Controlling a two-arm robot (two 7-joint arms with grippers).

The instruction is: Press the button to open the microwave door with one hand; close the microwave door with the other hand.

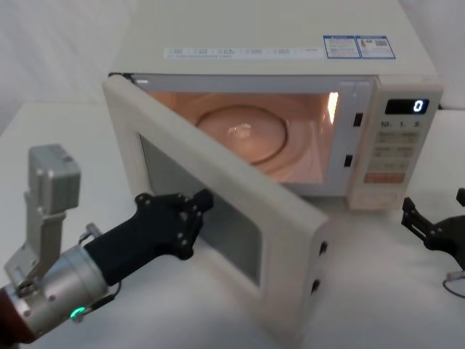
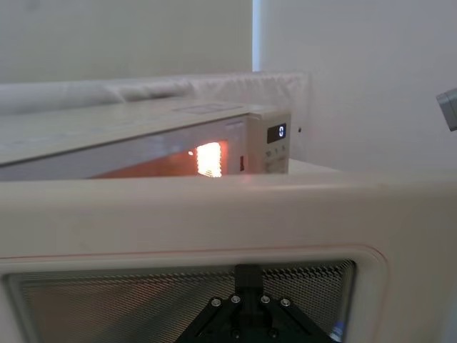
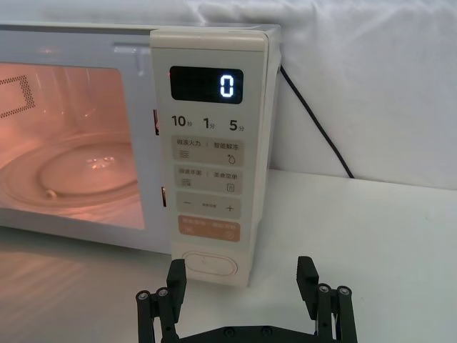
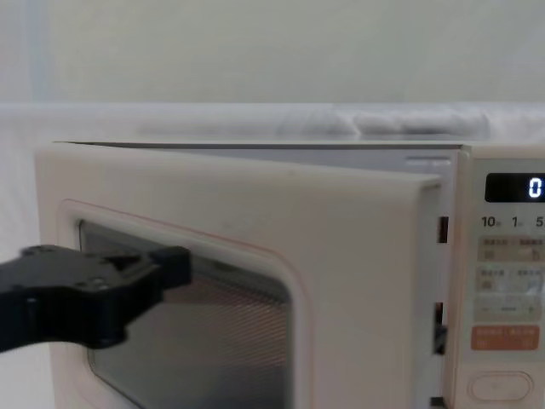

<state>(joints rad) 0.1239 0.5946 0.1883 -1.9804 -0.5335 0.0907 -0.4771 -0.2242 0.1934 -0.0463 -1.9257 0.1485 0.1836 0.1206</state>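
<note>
Overhead, closed left claw meets the microwave door (right claw gapes near the button).

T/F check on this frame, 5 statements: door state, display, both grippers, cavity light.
1. The microwave door is fully shut. False: it stands swung well open, with the cavity and glass turntable exposed.
2. The display reads 0. True.
3. The left gripper is at the door's window, on its outer face. True.
4. The right gripper is pressing the button. False: it sits apart from the panel, fingers spread, nothing between them.
5. The cavity light is off. False: the interior glows orange, with a bright lamp on its right wall.
</note>
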